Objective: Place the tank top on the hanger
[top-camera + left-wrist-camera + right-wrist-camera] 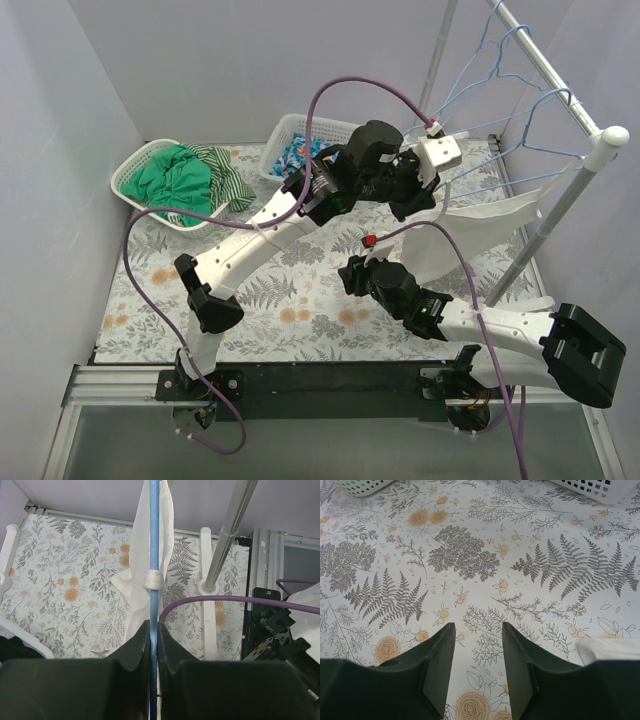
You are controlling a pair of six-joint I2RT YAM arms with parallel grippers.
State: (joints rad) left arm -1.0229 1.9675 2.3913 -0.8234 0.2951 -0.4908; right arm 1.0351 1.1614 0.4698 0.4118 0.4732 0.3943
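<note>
The pale-blue wire hanger [154, 540] runs straight up between the left gripper's [154, 626] jaws, which are shut on it. The white tank top [137, 565] droops from the wire just beyond the fingertips. From above, the left gripper [428, 190] is raised near the rack, and the tank top [480, 225] hangs off the hanger [530, 146] toward the right. My right gripper [477, 630] stands open above the floral tablecloth with nothing between its fingers, and from above the right gripper [352, 272] is low at mid-table. A white cloth edge [610, 649] shows beside it.
A metal clothes rack [560, 200] stands at the right, its pole [227, 535] close to the held hanger, with more blue hangers [490, 60] on its rail. Two white baskets stand at the back: one [135, 165] with green and striped garments, one [285, 130] with blue floral cloth. Purple cables loop over the arms.
</note>
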